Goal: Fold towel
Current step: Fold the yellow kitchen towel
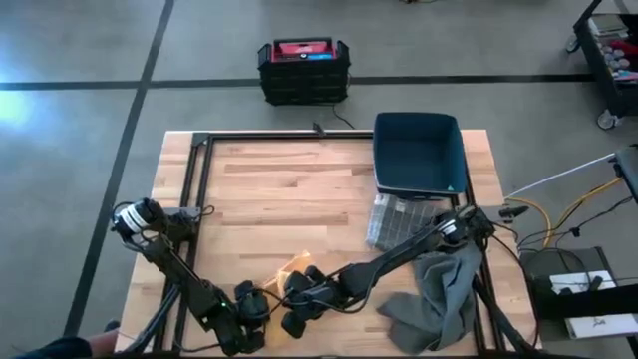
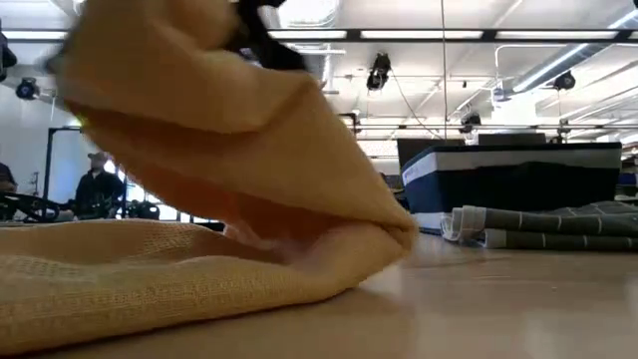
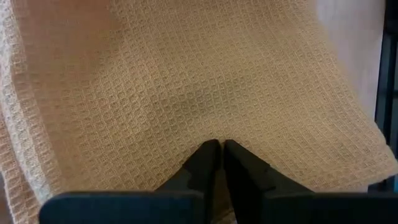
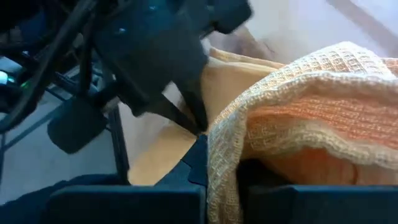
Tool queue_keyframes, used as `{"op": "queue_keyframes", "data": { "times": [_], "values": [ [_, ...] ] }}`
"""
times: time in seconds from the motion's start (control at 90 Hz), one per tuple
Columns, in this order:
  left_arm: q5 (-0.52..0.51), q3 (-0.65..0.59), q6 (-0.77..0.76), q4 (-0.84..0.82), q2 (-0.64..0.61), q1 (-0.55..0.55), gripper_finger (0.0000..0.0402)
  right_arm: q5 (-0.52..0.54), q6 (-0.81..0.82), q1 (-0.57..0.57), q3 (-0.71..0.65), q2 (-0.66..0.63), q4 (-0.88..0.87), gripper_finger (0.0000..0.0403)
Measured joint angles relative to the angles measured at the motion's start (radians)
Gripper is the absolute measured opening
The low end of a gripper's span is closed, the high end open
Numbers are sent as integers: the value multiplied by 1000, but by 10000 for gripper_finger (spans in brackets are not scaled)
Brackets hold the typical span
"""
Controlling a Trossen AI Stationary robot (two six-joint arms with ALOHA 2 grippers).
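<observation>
Yellow waffle-weave towel point(image 2: 199, 199) lies bunched at the wooden counter's point(image 1: 289, 189) near edge. We note the left hand point(image 3: 216, 149) clenched on its cloth and the right hand point(image 4: 211, 155) pinching a raised fold. Farther right sit a blue bin point(image 1: 419, 152), folded grey towels point(image 2: 558, 224) and a loose grey cloth point(image 1: 439, 294).

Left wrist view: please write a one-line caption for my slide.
Left gripper with jaws shut on the yellow waffle-weave towel, whose cloth fills nearly the whole view.
</observation>
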Motion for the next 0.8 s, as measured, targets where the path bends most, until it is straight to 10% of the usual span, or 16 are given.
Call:
{"op": "queue_keyframes", "data": {
  "times": [0.433,0.8],
  "values": [
    [8,-5,9,-32,-95,-2,22,-35,-55,5,187,150,-1,18],
    [112,-3,9,-130,-234,-6,22,-25,-67,5,186,151,30,120]
  ]
}}
